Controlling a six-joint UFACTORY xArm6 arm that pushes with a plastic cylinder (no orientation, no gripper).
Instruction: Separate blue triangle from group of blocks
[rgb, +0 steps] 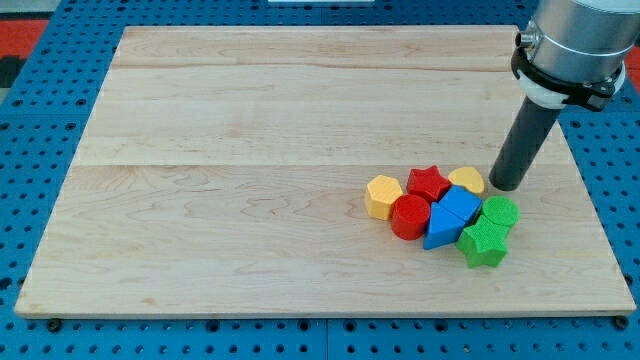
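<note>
**Tip parked at cluster's upper right edge**

Rod's tip (507, 186) rests on the board (250, 200); there are no jaws to open or close, and it holds nothing. It sits just beside the yellow block (467, 180), about 1 o'clock from the cluster. Blue triangle (441, 231) lies at the cluster's 6 o'clock side, touching the red cylinder (410, 217), blue block (460, 205) and green star (484, 243).

Risk: pushing from here would likely drive the yellow and blue blocks along too, shifting the whole group instead of freeing the triangle.
</note>
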